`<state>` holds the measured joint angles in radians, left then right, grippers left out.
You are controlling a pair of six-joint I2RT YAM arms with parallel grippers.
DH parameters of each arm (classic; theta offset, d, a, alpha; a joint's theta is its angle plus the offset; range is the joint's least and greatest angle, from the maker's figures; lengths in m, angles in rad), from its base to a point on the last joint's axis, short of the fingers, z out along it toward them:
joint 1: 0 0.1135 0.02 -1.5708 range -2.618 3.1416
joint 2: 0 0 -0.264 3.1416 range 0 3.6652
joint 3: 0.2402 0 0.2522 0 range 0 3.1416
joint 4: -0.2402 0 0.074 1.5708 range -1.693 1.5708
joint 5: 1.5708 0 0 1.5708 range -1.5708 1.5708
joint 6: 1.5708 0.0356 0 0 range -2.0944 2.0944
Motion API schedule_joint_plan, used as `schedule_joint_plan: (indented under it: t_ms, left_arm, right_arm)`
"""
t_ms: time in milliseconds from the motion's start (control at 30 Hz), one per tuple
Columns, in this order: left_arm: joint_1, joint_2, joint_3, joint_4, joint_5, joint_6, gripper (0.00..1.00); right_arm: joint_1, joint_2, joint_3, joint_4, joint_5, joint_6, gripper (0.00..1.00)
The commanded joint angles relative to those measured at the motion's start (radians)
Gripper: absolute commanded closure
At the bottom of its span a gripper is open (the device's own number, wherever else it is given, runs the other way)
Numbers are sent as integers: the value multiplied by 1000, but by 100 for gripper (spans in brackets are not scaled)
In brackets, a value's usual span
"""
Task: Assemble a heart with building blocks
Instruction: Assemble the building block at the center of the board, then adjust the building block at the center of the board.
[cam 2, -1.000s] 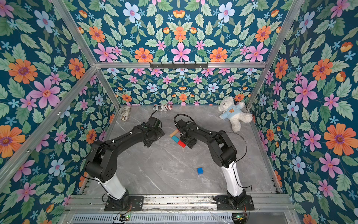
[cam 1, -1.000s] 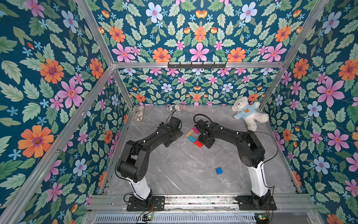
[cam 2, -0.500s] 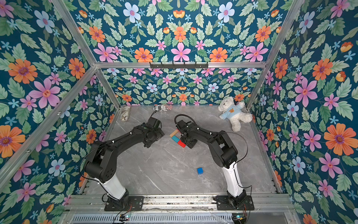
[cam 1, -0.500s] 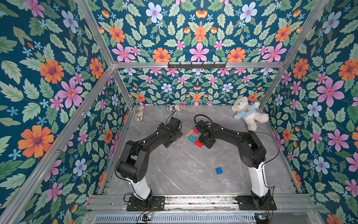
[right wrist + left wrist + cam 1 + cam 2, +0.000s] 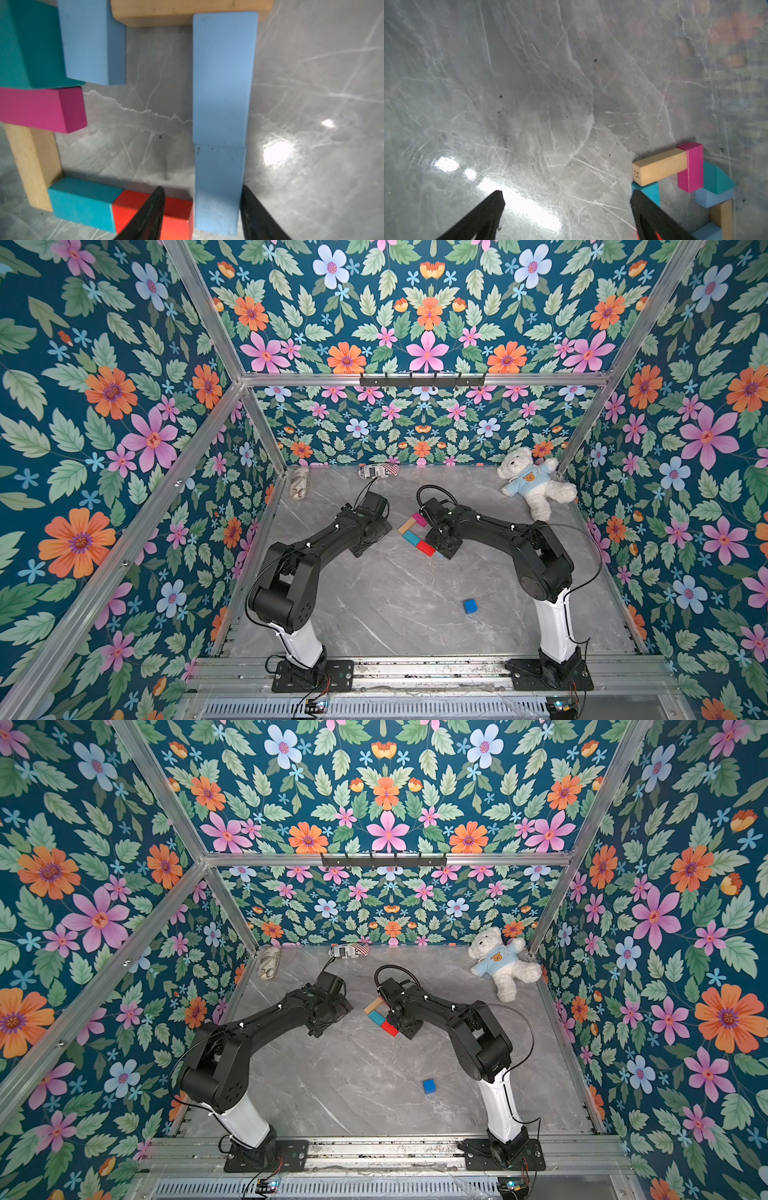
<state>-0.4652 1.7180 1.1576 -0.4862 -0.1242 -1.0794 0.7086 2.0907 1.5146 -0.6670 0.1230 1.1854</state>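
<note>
The heart's outline lies mid-table, partly under my right arm. In the right wrist view I see the teal triangle (image 5: 27, 45), a magenta block (image 5: 41, 108), a tan block (image 5: 31, 162), a teal block (image 5: 83, 199) and a red block (image 5: 178, 214). A long light blue block (image 5: 223, 83) runs between the jaws of my right gripper (image 5: 202, 187). One finger touches its side and the other stands apart, over the red block. My left gripper (image 5: 566, 192) is open over bare table beside the tan block (image 5: 660, 166). The dark blue cube (image 5: 470, 606) sits alone near the front.
A white teddy bear (image 5: 530, 485) lies at the back right corner. A printed pouch (image 5: 378, 470) and a pale bundle (image 5: 299, 485) rest against the back wall. Floral walls enclose the grey marble table (image 5: 395, 605) on three sides.
</note>
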Motion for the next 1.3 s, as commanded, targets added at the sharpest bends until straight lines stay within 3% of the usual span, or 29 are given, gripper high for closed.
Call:
schedule_joint_plan:
  t_ms: [0, 200, 433, 600, 633, 733, 867, 933, 1267]
  left_arm:
    - [-1, -11, -1, -2, 0, -7, 1]
    - [0, -18, -9, 3, -1, -8, 1]
    - [0, -23, -8, 9, -10, -7, 2]
    - [0, -24, -13, 7, -13, -8, 1]
    - [0, -26, -13, 6, -15, -8, 1]
    - [0, -29, -13, 1, -17, -8, 1]
    - [0, -35, -23, 0, -22, -10, 2]
    - [0, -34, -23, -2, -21, -11, 1]
    - [0, -35, -23, -9, -27, -9, 2]
  right_arm:
    - [1, -15, -25, -91, -2, 33, 41]
    - [1, -87, -53, -99, 21, 38, 38]
    - [-5, -211, -59, -115, 75, 16, 24]
    - [-6, -259, -90, -61, 63, -16, 22]
    - [-6, -270, -114, -35, 55, -29, 25]
    - [-6, -275, -158, -33, 73, -61, 64]
    - [-5, -260, -209, -37, 78, -83, 96]
    - [-6, -253, -231, -22, 78, -81, 100]
    - [-9, -151, -199, 13, 68, -98, 100]
